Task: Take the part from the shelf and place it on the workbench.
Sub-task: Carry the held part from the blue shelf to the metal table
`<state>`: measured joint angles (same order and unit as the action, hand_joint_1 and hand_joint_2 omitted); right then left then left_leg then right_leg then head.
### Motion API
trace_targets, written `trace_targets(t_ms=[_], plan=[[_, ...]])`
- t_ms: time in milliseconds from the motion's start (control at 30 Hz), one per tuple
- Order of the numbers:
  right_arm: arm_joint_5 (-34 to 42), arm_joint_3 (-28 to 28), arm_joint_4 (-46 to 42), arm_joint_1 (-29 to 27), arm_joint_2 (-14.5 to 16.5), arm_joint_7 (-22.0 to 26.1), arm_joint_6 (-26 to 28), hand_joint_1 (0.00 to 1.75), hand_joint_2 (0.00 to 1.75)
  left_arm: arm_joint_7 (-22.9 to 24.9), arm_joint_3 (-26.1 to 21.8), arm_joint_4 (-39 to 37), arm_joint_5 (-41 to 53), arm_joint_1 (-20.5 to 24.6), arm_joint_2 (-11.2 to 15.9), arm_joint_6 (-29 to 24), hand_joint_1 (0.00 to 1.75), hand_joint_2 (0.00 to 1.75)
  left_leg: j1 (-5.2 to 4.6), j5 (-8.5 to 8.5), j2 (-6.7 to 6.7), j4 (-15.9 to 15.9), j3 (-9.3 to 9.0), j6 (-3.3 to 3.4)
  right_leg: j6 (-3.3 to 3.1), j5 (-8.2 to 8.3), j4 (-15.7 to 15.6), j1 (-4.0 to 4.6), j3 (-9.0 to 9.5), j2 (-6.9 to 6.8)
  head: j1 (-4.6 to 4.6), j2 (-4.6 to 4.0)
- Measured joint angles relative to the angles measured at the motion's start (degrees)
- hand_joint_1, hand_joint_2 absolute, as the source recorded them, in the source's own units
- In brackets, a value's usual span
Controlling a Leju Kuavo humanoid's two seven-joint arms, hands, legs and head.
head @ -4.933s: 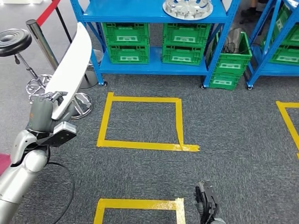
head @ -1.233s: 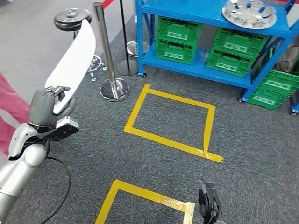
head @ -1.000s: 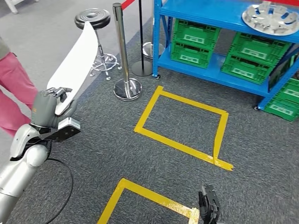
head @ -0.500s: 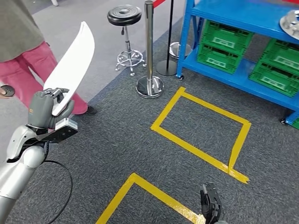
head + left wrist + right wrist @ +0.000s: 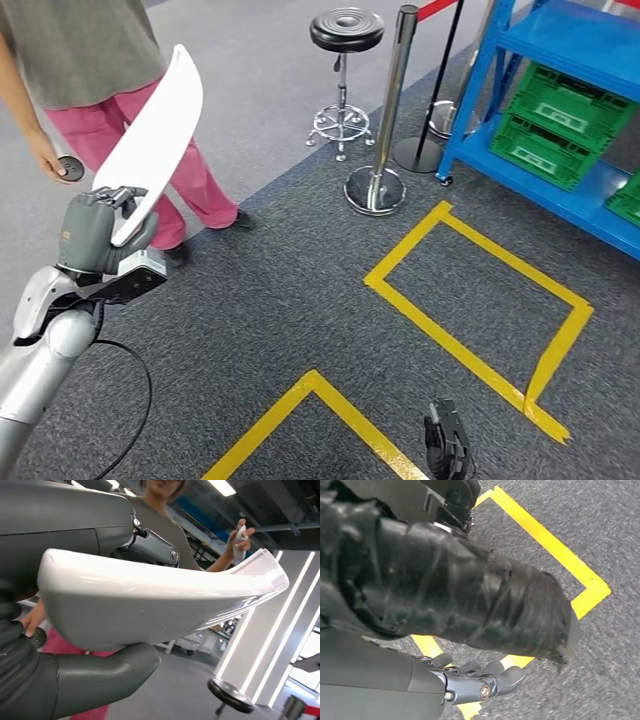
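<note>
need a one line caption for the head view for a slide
Left robot hand holds a long white curved part upright over grey carpet, beside a person in pink trousers.

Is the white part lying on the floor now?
No, the left hand holds the white curved part raised above the carpet.

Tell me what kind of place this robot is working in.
Most likely a workshop or factory demo floor. A blue steel shelf holds green plastic crates, yellow tape squares mark spots on the grey carpet, and a stanchion post with a red belt ropes off the area.
</note>
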<state>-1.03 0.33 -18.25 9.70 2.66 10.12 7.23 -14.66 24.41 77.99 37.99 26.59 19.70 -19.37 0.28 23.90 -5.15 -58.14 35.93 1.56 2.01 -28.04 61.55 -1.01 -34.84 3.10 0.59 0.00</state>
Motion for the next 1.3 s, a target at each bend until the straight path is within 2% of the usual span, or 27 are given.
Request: trace_targets(t_ms=[67, 133, 200, 267, 333, 367, 400, 433, 500, 567, 633, 667, 733, 767, 800, 833, 867, 900, 933, 1000, 1033, 1067, 1100, 1133, 1167, 1233, 1300], plan=[[-0.08, 0.0, 0.17, -0.11, -0.01, -0.07, -0.01, 0.0, 0.0, 0.04, 0.0, 0.0, 0.02, -0.07, 0.01, 0.03, 1.75, 1.75, 0.2, -0.17, -1.28, -0.21, 0.54, -0.8, -0.26, 0.29, -2.65, -0.04, 1.42, 1.32, -0.03, 0.0], [-0.23, 0.0, 0.27, -0.18, -0.01, -0.15, -0.02, 0.0, 0.0, 0.07, -0.03, 0.0, 0.02, -0.3, 0.15, 0.04, 1.75, 1.75, 0.47, -0.4, -2.03, -0.13, 0.9, -1.53, -0.77, 0.45, -3.0, 0.05, 1.76, 0.21, -0.01, 0.0], [-0.54, -0.01, 0.28, -0.09, -0.02, -0.19, 0.05, 0.0, 0.0, 0.11, -0.12, 0.0, 0.02, -0.35, 0.39, -0.01, 1.75, 1.75, 0.33, 0.85, 0.19, -2.04, 1.84, -2.1, -1.45, 0.68, -3.42, -0.05, 2.11, -1.07, -0.32, 0.0], [-0.85, -0.02, 0.31, -0.14, -0.03, -0.29, 0.11, 0.0, 0.0, 0.21, -0.17, -0.01, 0.01, -0.33, 0.46, -0.09, 1.75, 1.75, 0.25, 4.04, 3.43, -8.31, 4.64, -2.57, -1.98, 0.64, -3.6, 0.03, 2.37, -2.47, -0.69, 0.0], [-0.96, -0.02, 0.37, -0.31, -0.03, -0.4, 0.11, 0.0, 0.0, 0.26, -0.17, -0.05, 0.0, -0.57, 0.43, -0.13, 1.75, 1.75, 0.44, 6.41, 4.4, -14.91, 7.71, -2.86, -2.22, 0.46, -3.58, 0.19, 2.45, -3.96, -0.79, 0.0], [-0.96, -0.02, 0.39, -0.36, -0.03, -0.42, 0.11, 0.0, 0.0, 0.26, -0.18, -0.1, 0.01, -0.7, 0.44, -0.13, 1.75, 1.75, 0.5, 6.22, 4.51, -15.84, 8.15, -2.9, -2.25, 0.36, -3.57, 0.24, 2.49, -4.73, -0.82, 0.0], [-0.97, -0.02, 0.42, -0.38, -0.03, -0.44, 0.1, 0.0, 0.0, 0.26, -0.19, -0.14, 0.0, -0.75, 0.44, -0.13, 1.75, 1.75, 0.53, 5.06, 4.68, -14.64, 7.52, -2.85, -2.24, 0.25, -3.56, 0.29, 2.58, -5.46, -0.83, 0.0], [-0.97, -0.02, 0.43, -0.36, -0.03, -0.44, 0.1, 0.0, 0.0, 0.25, -0.2, -0.16, 0.0, -0.76, 0.45, -0.14, 1.75, 1.75, 0.49, 3.2, 5.18, -11.49, 5.87, -2.69, -2.15, 0.09, -3.56, 0.33, 2.76, -6.17, -0.82, 0.0], [-0.98, -0.02, 0.44, -0.29, -0.03, -0.43, 0.09, 0.0, 0.0, 0.25, -0.25, -0.17, 0.01, -0.63, 0.44, -0.14, 1.75, 1.75, -0.09, 0.47, 7.71, -4.08, 2.02, -2.11, -1.78, -0.31, -3.51, 0.58, 3.11, -7.4, -0.85, 0.0], [-0.98, -0.02, 0.44, -0.25, -0.03, -0.44, 0.09, 0.0, 0.0, 0.26, -0.31, -0.17, 0.02, -0.44, 0.43, -0.15, 1.75, 1.75, -0.77, 0.16, 9.27, -0.63, 0.41, -1.35, -1.23, -0.6, -3.5, 0.9, 3.2, -8.58, -0.83, 0.0], [-1.03, -0.02, 0.46, -0.17, -0.03, -0.49, 0.12, 0.0, 0.0, 0.26, -0.35, -0.18, 0.03, -0.45, 0.55, -0.19, 1.75, 1.75, -0.9, 0.22, 8.2, -0.09, 0.38, -0.6, -0.6, -0.82, -3.65, 0.97, 3.34, -9.72, -0.81, 0.0], [-1.11, -0.02, 0.48, -0.07, -0.04, -0.56, 0.25, 0.0, 0.0, 0.26, -0.38, -0.18, 0.03, -0.5, 0.61, -0.26, 1.75, 1.75, -0.81, 0.08, 7.53, 0.23, 0.27, -0.29, -0.33, -1.23, -3.42, 0.87, 3.3, -9.24, -0.81, 0.0], [-1.41, -0.02, 0.51, 0.07, -0.1, -0.95, 0.8, 0.0, 0.0, 0.31, -0.42, -0.17, 0.04, -0.45, 0.66, -0.42, 1.75, 1.75, -0.49, -0.17, 6.37, 0.75, -0.07, 0.39, 0.02, -3.4, 0.01, 0.6, 1.75, -6.38, -0.7, 0.0], [-1.56, -0.02, 0.57, 0.01, -0.15, -1.38, 1.23, 0.0, 0.0, 0.34, -0.43, -0.17, 0.04, -0.47, 0.62, -0.48, 1.75, 1.75, -0.44, -0.17, 5.76, 0.8, -0.1, 0.61, 0.07, -5.01, 3.5, 0.5, 0.01, -4.71, -0.63, 0.0], [-1.68, -0.01, 0.67, -0.16, -0.2, -2.06, 1.65, 0.0, 0.0, 0.37, -0.43, -0.17, 0.07, -0.58, 0.58, -0.5, 1.75, 1.75, -0.44, -0.16, 5.06, 0.79, -0.09, 0.78, 0.12, -6.54, 7.51, 0.47, -2.06, -3.78, -0.56, 0.0], [-1.72, -0.01, 0.78, -0.41, -0.26, -3.04, 2.06, 0.0, 0.0, 0.39, -0.42, -0.17, 0.08, -0.79, 0.53, -0.5, 1.75, 1.75, -0.46, -0.12, 4.31, 0.78, -0.09, 0.85, 0.19, -7.42, 10.77, 0.46, -3.93, -3.36, -0.51, 0.0], [-1.72, -0.02, 0.91, -0.65, -0.34, -4.33, 2.44, 0.0, 0.0, 0.42, -0.42, -0.2, 0.1, -0.98, 0.46, -0.47, 1.75, 1.75, -0.48, -0.11, 3.52, 0.75, -0.09, 0.87, 0.24, -7.33, 12.37, 0.46, -5.11, -3.2, -0.51, 0.0], [-1.68, -0.04, 1.04, -0.83, -0.41, -5.84, 2.75, 0.0, 0.0, 0.44, -0.42, -0.25, 0.14, -1.07, 0.39, -0.43, 1.75, 1.75, -0.48, -0.11, 2.71, 0.7, -0.09, 0.86, 0.25, -6.11, 11.75, 0.45, -5.26, -3.12, -0.51, 0.0], [-1.63, -0.1, 1.18, -0.93, -0.51, -7.45, 2.99, 0.0, 0.0, 0.47, -0.4, -0.35, 0.21, -1.02, 0.25, -0.37, 1.75, 1.75, -0.45, -0.09, 1.9, 0.61, -0.1, 0.82, 0.21, -4.01, 9.01, 0.41, -4.34, -2.88, -0.52, 0.0], [-1.39, -0.28, 1.56, -1.08, -0.71, -10.3, 3.28, 0.0, 0.0, 0.5, -0.33, -0.83, 0.37, -0.46, -0.35, -0.25, 1.75, 1.75, -0.39, 0.04, 0.34, 0.21, 0.06, 0.51, 0.01, -0.24, 1.43, 0.16, -1.26, -0.77, -0.51, 0.0], [-1.21, -0.4, 1.79, -1.19, -0.78, -11.32, 3.34, 0.0, 0.0, 0.51, -0.26, -1.19, 0.44, -0.06, -0.74, -0.2, 1.75, 1.75, -0.32, 0.06, -0.38, -0.02, 0.28, 0.21, -0.11, 0.58, -1.21, 0.04, 0.06, 0.34, -0.51, 0.0], [-1.01, -0.57, 2.01, -1.37, -0.81, -12.04, 3.37, 0.0, 0.0, 0.53, -0.18, -1.58, 0.45, 0.3, -1.08, -0.19, 1.75, 1.75, -0.2, 0.02, -1.03, -0.15, 0.55, -0.15, -0.26, 0.67, -2.55, 0.01, 0.82, 1.14, -0.52, 0.0], [-0.85, -0.77, 2.2, -1.62, -0.82, -12.53, 3.35, 0.0, 0.0, 0.54, -0.07, -1.97, 0.43, 0.57, -1.33, -0.19, 1.75, 1.75, -0.06, -0.13, -1.7, -0.19, 0.79, -0.57, -0.44, 0.48, -2.86, 0.08, 1.19, 1.24, -0.55, 0.0], [-0.76, -0.99, 2.33, -1.88, -0.8, -12.8, 3.33, 0.0, 0.0, 0.5, 0.05, -2.37, 0.38, 0.71, -1.49, -0.21, 1.75, 1.75, 0.11, -0.28, -2.29, -0.13, 0.94, -0.96, -0.7, 0.55, -3.02, 0.15, 1.44, 0.69, -0.55, 0.0], [-0.72, -1.18, 2.42, -2.14, -0.76, -12.94, 3.29, 0.0, 0.0, 0.43, 0.14, -2.7, 0.27, 0.75, -1.56, -0.24, 1.75, 1.75, 0.15, -0.18, -2.1, -0.26, 1.11, -1.27, -1.01, 0.68, -3.24, 0.15, 1.61, 0.09, -0.56, 0.0], [-0.7, -1.48, 2.54, -2.54, -0.7, -12.91, 3.28, 0.0, 0.0, 0.25, 0.3, -3.24, 0.07, 1.02, -1.62, -0.28, 1.75, 1.75, 0.01, 1.53, 0.5, -3.05, 2.39, -1.8, -1.7, 0.89, -3.71, 0.08, 2.04, -1.18, -0.93, 0.0], [-0.73, -1.71, 2.65, -2.95, -0.72, -12.72, 3.33, 0.0, 0.0, 0.14, 0.55, -3.52, -0.03, 1.35, -1.71, -0.28, 1.75, 1.75, 0.12, 4.89, 3.6, -10.05, 5.57, -2.22, -2.17, 0.76, -3.84, 0.28, 2.35, -2.6, -1.27, 0.0]])
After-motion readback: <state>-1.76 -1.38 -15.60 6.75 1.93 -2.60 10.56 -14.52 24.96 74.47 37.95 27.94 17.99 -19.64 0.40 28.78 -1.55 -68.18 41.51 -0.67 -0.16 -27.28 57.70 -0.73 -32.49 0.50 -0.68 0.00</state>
